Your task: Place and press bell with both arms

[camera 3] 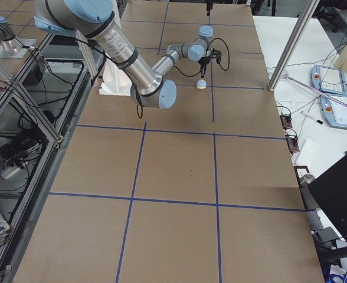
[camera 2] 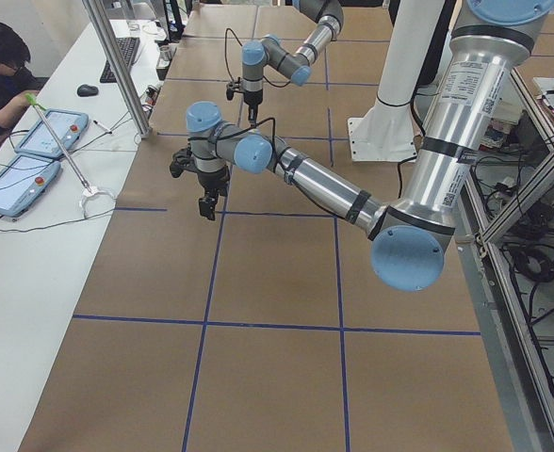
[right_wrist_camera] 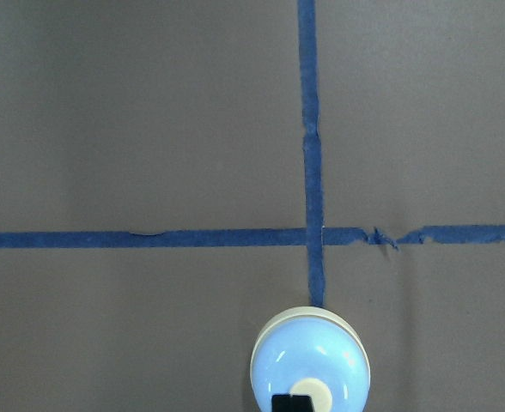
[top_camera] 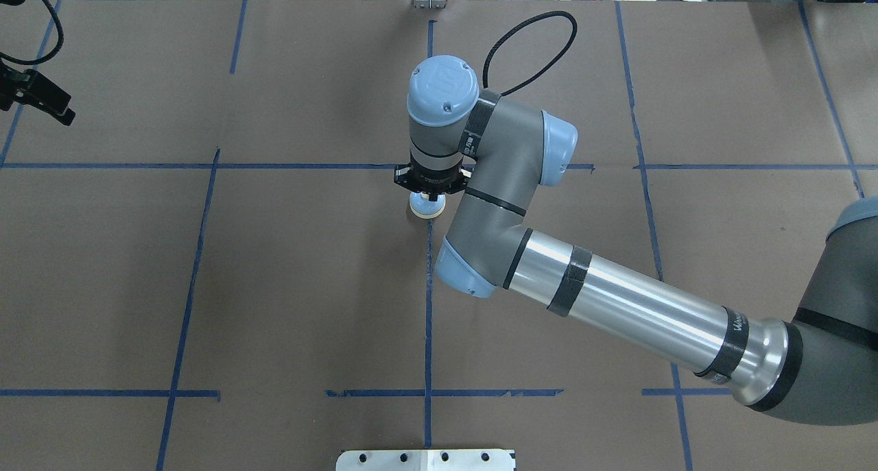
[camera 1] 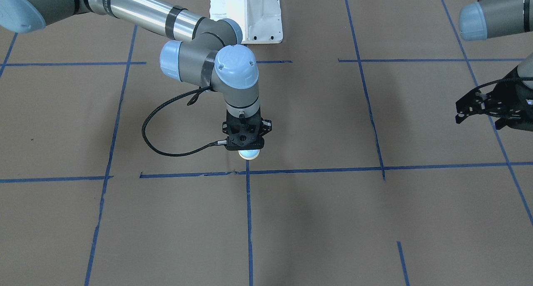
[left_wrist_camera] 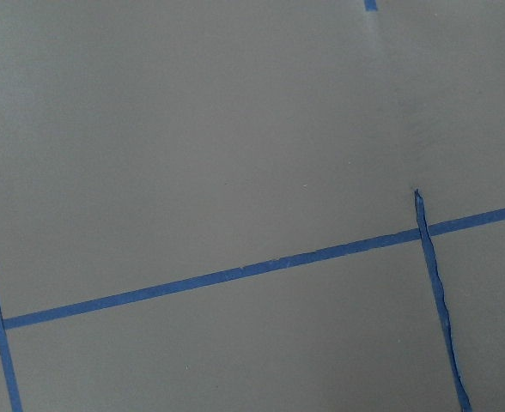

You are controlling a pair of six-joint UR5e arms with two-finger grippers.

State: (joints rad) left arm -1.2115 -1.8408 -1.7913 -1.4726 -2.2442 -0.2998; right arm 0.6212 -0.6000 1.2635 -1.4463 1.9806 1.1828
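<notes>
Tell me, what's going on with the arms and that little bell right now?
Right gripper shut, tip over bell button. Bell upright on table. Left gripper off to the side, jaws open. Nothing blocking the bell.

On the table, near its middle, the bell, at the end of a tape line, just robot-side of a crossing of lines. Straight above the bell, the right gripper, tip over the bell's top. Well apart, off at the table's left side and raised above it, the left gripper. Behind the bell, at the robot's edge, the pedestal.
</notes>
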